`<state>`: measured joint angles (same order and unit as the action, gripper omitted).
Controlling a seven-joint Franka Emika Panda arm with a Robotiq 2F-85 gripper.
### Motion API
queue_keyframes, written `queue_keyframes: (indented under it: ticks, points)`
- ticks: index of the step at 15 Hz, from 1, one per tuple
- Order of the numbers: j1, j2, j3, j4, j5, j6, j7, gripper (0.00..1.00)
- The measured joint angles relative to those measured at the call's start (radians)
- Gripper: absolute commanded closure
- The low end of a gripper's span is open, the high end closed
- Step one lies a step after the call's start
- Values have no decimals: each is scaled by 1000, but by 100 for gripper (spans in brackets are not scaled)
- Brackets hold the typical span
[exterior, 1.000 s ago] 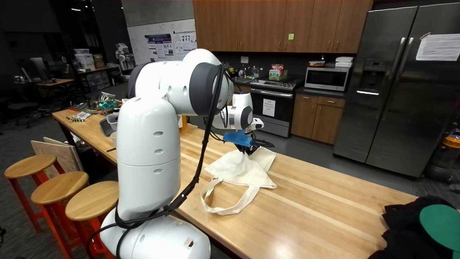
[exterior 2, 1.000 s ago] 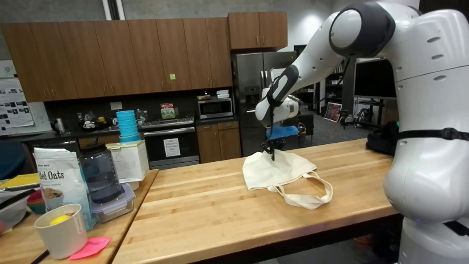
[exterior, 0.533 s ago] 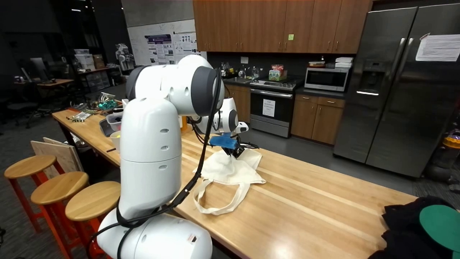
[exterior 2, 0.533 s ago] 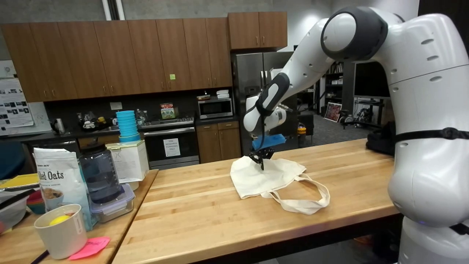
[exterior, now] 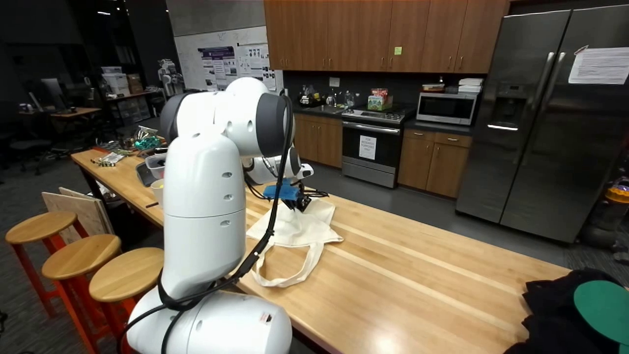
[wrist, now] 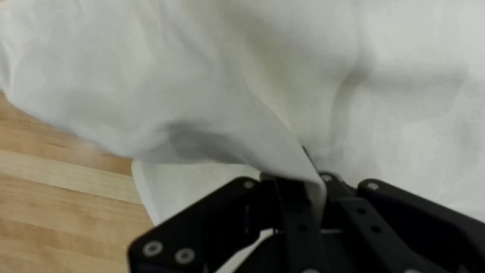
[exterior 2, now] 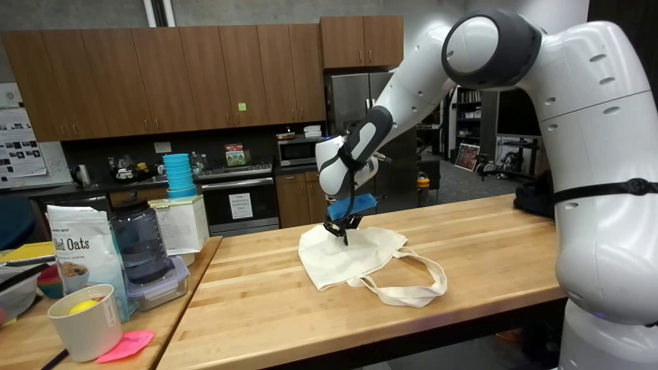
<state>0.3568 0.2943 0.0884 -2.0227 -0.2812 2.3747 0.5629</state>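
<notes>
A cream cloth tote bag (exterior 2: 336,264) lies loosely spread on the wooden table, visible in both exterior views. Its long handle (exterior 2: 411,296) loops out toward the table's front edge. My gripper (exterior 2: 343,234) points down into the body of the bag, shut on a pinch of its fabric. In the wrist view a fold of the bag (wrist: 212,94) rises and passes between the black fingers of the gripper (wrist: 312,182), partly covering their tips. Blue tape (exterior: 281,192) wraps the mount above the gripper in an exterior view.
At the left of an exterior view, a side table bears a cream mug (exterior 2: 87,324), an oats bag (exterior 2: 85,252), a dark jar (exterior 2: 140,241) and a lidded container (exterior 2: 159,285). Black cloth with a green disc (exterior: 602,309) lies at the table's right end. Stools (exterior: 127,273) stand alongside.
My gripper has moved left in both exterior views, dragging the tote bag and its handle along the tabletop. The grip on the fabric has stayed shut throughout.
</notes>
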Motion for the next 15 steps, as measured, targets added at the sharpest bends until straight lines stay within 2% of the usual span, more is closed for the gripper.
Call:
queue_keyframes:
  ticks: [3,8,12,15]
  points:
    - [28,18,21,26,-2,-32,3,99]
    - [31,16,48,36,3,-59,-12,99]
    - [16,-12,48,35,23,-50,-29,99]
    - [-17,-43,48,34,94,-37,-75,99]
